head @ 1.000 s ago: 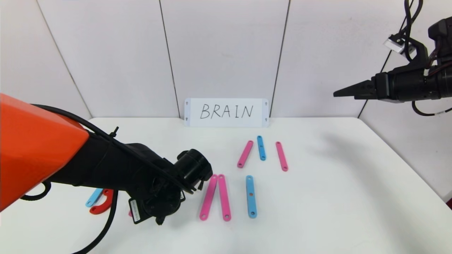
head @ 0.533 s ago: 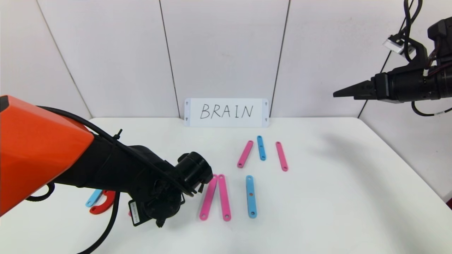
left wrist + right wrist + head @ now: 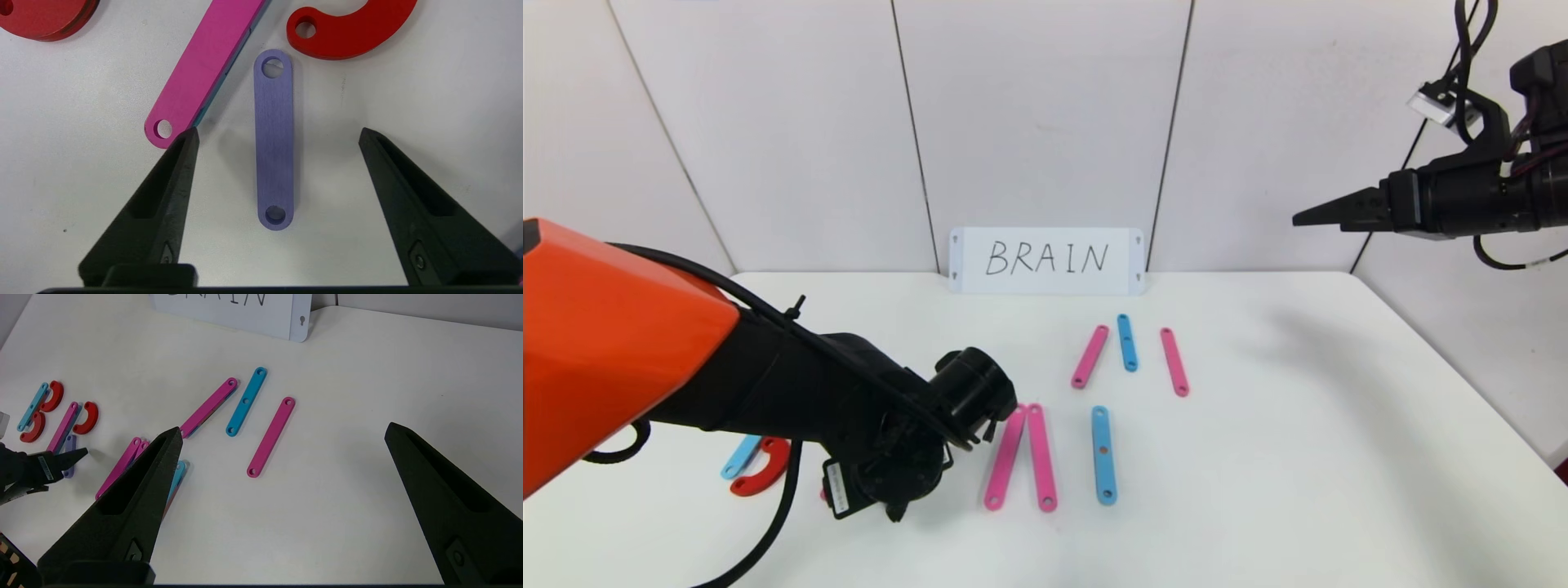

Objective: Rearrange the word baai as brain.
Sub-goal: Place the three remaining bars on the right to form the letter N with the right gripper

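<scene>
My left gripper (image 3: 277,130) is open and hovers low over a purple strip (image 3: 273,139), which lies flat between its fingers, untouched. Next to it lie a pink strip (image 3: 204,69) and a red half-ring (image 3: 351,32). In the head view my left arm (image 3: 907,457) hides these pieces. Further left, a light-blue strip (image 3: 32,406) lies with two red half-rings (image 3: 53,396). Two pink strips (image 3: 1021,457) meet at their far ends, with a light-blue strip (image 3: 1103,454) beside them. My right gripper (image 3: 1307,216) is open and raised at the far right.
A white card (image 3: 1045,260) reading BRAIN stands against the back wall. Near it lie a pink strip (image 3: 1090,356), a short light-blue strip (image 3: 1127,342) and another pink strip (image 3: 1174,362). The white table (image 3: 1339,457) has bare room on its right half.
My left gripper has opened. The strips and the right arm have not moved.
</scene>
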`<state>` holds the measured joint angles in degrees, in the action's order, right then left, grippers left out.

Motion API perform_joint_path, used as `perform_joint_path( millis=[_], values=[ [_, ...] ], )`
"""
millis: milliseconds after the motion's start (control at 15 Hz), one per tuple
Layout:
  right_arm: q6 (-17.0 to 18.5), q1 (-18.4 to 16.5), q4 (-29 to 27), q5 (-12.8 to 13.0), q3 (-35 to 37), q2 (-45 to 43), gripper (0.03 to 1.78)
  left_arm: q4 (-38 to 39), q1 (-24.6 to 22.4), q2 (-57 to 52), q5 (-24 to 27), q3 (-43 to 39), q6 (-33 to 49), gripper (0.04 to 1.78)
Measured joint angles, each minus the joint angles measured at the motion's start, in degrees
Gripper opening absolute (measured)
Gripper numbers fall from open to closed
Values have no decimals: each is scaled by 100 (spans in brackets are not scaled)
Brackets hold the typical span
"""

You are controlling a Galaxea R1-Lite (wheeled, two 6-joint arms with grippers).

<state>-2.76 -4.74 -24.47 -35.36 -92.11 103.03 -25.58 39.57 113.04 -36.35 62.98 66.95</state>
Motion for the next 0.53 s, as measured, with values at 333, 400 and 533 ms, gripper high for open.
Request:
perform_joint_path(
  millis=[333,400,533],
  values=[
    [0,0,-1,0,0,2,173,-44,12,-240,-5,249,-299,174],
    [-13,4,0,0,2,2,173,-50,12,-340,33,290,-489,174],
    [-132,26,11,-2,68,-12,174,-44,12,-638,336,373,-1023,174]
  ],
)
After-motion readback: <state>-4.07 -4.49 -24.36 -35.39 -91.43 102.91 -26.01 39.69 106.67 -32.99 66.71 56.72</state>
